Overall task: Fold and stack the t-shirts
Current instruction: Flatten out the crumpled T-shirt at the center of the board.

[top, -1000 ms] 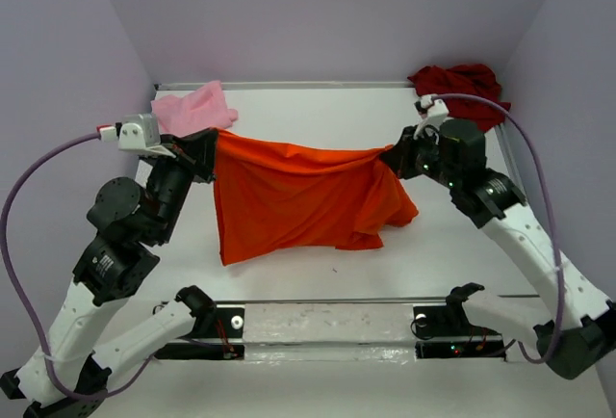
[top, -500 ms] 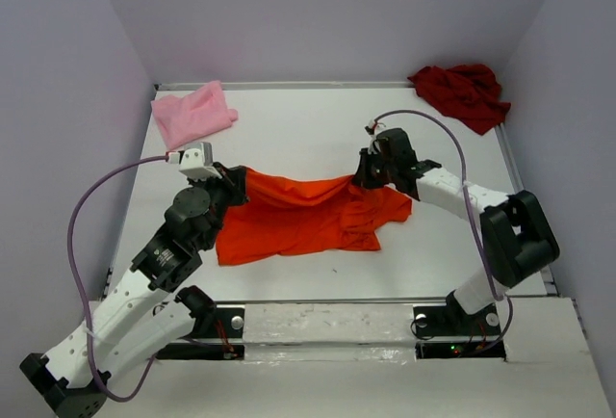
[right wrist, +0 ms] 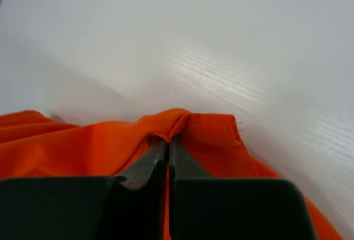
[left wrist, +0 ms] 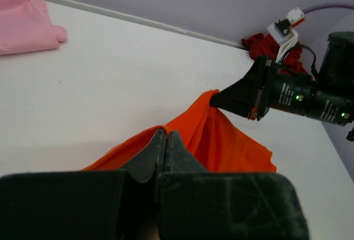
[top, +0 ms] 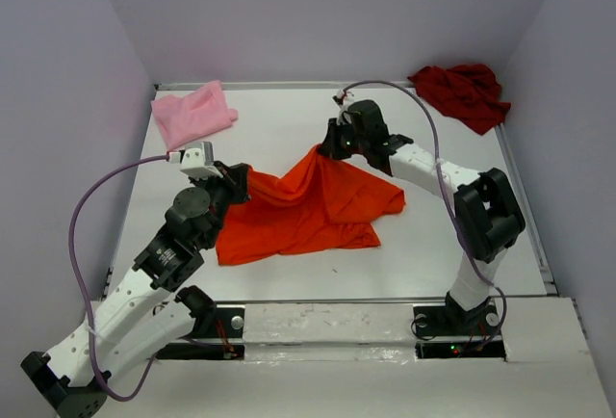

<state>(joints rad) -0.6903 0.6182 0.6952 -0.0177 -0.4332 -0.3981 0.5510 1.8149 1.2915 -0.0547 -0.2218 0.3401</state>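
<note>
the left tool (left wrist: 166, 136) has its 2 fingers pressed together on an edge of the orange shirt (top: 308, 208), a thin fold of cloth pinched between the tips. the right tool (right wrist: 167, 140) is likewise clamped tight on a hemmed edge of the same shirt, and the stitched hem curls over its tips.

in the top view the right tool sits further back on the bench (top: 279, 129) than the left. it lifts its bit of cloth into a peak, and from there the shirt runs in folds towards the left tool and towards the near right. the left tool holds its edge high, at the shirt's left side. the rest of the orange shirt lies rumpled on the middle of the bench between the 2 arms, its near edge running roughly straight across.

the pink shirt (top: 192, 115) lies bunched in the far left corner of the bench, well apart from the orange one. the red shirt (top: 462, 92) lies crumpled in the far right corner, by the right wall. neither touches a tool.

the left arm reaches in from the near left; the right arm stretches from the near right towards the middle.
</note>
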